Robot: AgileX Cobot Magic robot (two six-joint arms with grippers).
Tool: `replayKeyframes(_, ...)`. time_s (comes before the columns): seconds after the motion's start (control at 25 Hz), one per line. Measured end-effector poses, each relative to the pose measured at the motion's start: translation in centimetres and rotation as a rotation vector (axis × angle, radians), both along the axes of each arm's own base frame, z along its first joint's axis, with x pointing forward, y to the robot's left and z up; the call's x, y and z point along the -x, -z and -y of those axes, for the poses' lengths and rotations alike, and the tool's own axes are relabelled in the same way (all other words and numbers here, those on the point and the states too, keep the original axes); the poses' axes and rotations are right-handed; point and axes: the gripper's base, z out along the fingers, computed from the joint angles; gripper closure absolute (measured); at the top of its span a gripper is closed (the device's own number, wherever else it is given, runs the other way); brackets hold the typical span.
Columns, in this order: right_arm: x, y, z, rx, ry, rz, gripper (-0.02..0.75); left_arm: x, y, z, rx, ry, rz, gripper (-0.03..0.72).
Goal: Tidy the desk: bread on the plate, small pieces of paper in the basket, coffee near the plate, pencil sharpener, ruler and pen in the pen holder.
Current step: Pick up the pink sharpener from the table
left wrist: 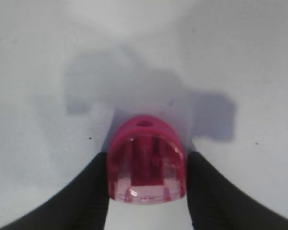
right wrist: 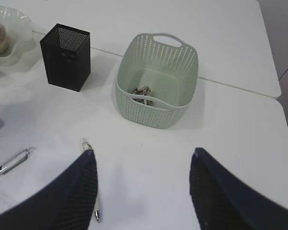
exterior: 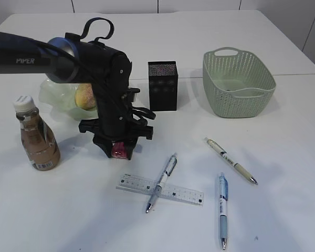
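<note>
Bottle [exterior: 37,137] left, pen holder [exterior: 163,85] left of basket [exterior: 238,81], pen [exterior: 161,182] across ruler [exterior: 160,189] in front

"PIPER" shows in white on the left arm [exterior: 26,59]. The ruler [exterior: 160,189] carries printed markings (too small to read).

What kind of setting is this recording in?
Likely a staged desk-tidying setup on a white table: a black mesh pen holder, pens and a ruler lying loose, a green basket.
</note>
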Motion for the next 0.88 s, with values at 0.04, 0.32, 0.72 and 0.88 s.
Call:
replayKeyframes(0.04, 0.0, 0.0, 0.0, 0.000, 0.000, 0.000, 0.260, 0.0, 0.0, 0.0, -0.003, 0.002, 0.002, 0.368)
replayKeyframes(0.32, 0.0, 0.0, 0.0, -0.002, -0.001, 0.001, 0.260, 0.0, 0.1, 0.0, -0.006, 0.004, 0.003, 0.386)
replayKeyframes(0.72, 0.0, 0.0, 0.0, -0.006, -0.001, 0.000, 0.260, 0.1, 0.1, -0.2, -0.021, 0.004, -0.015, 0.386)
replayKeyframes(0.88, 0.0, 0.0, 0.0, -0.007, -0.002, 0.002, 0.260, 0.0, -1.0, -0.1, -0.014, 0.003, -0.001, 0.386)
